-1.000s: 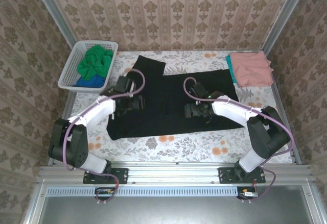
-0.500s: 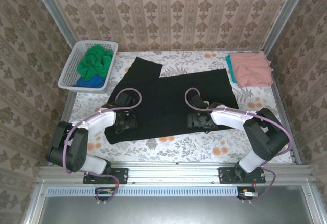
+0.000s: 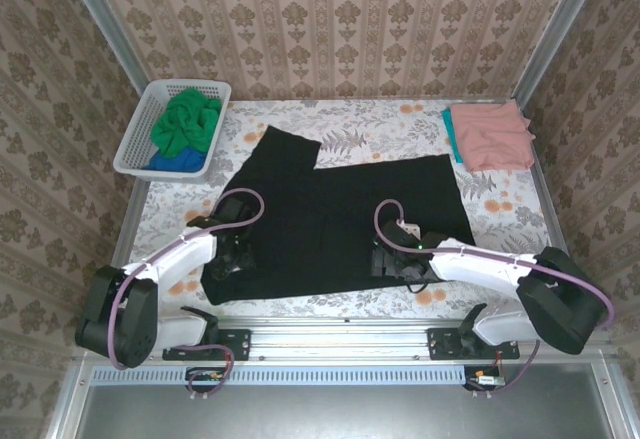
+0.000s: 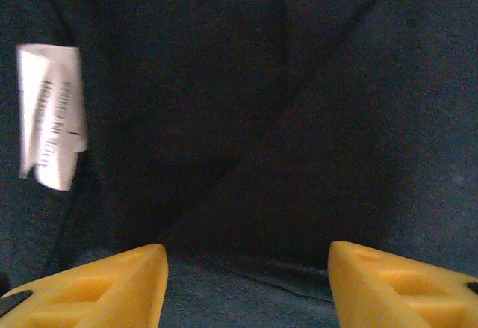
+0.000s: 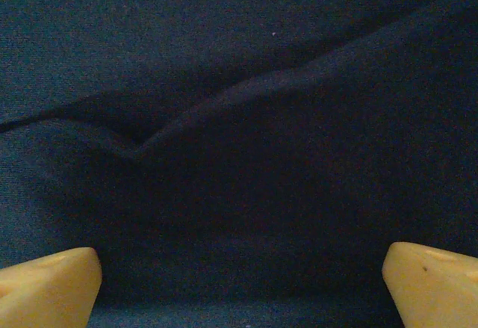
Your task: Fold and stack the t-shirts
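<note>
Dragging the shirt flat toward the near side looks like the step in hand. The black t-shirt point(image 3: 330, 209) lies spread across the middle of the table point(image 3: 380, 119), one sleeve reaching toward 11 o'clock. Both arms sit low on its edge toward 6 o'clock.

The left gripper point(image 3: 232, 251) is at about 7 o'clock. Its fingers are part-spread over dark cloth and pinch nothing, with a white label point(image 4: 48, 115) at their 10 o'clock. The right gripper point(image 3: 392, 259), at about 5 o'clock, has its fingers spread wide and empty.

Each should leave the near edge where it lies, then both should go empty toward 12 o'clock, to the far sleeve and the far right corner. The crease ahead of the right fingers may need flattening.

The green tee point(image 3: 190, 119) and blue tee point(image 3: 175, 162) sit in the basket point(image 3: 135, 144) at 10 o'clock. The salmon pink tee point(image 3: 495, 134) lies over the teal tee point(image 3: 452, 134) at 2 o'clock.
</note>
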Robot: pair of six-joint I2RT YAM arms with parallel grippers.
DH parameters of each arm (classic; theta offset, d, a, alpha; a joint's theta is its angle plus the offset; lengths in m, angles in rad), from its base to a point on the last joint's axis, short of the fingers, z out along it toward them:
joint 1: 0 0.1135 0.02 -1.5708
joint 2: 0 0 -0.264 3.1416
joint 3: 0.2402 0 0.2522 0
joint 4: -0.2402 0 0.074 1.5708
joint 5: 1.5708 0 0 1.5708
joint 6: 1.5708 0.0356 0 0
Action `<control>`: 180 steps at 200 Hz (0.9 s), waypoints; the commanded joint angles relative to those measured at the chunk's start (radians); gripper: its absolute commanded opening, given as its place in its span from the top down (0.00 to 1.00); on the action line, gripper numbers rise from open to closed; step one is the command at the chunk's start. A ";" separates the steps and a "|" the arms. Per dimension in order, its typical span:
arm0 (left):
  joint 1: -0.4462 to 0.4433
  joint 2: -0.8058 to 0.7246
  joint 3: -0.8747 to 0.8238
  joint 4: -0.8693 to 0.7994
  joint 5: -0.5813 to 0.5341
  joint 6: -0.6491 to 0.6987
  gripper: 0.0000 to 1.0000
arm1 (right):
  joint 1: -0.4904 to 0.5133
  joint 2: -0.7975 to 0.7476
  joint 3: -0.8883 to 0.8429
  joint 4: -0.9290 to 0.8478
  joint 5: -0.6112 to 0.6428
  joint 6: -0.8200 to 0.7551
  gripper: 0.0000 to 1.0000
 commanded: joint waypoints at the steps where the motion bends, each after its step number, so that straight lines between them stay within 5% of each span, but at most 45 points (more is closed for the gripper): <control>1: 0.041 0.015 0.023 -0.040 -0.015 0.037 0.39 | 0.021 -0.039 -0.011 -0.173 -0.030 0.082 0.00; 39: 0.059 0.053 0.222 -0.048 -0.046 0.132 0.34 | -0.110 -0.146 0.170 -0.187 0.031 -0.123 0.00; 76: 0.058 0.187 0.547 0.011 -0.077 0.295 0.24 | -0.360 -0.103 0.320 -0.068 0.039 -0.395 0.00; 114: 0.086 0.547 0.943 0.096 -0.035 0.412 0.25 | -0.622 0.189 0.532 -0.011 -0.133 -0.532 0.00; 180: 0.133 1.127 1.589 0.077 0.055 0.456 0.30 | -0.754 0.640 0.912 -0.179 -0.065 -0.588 0.18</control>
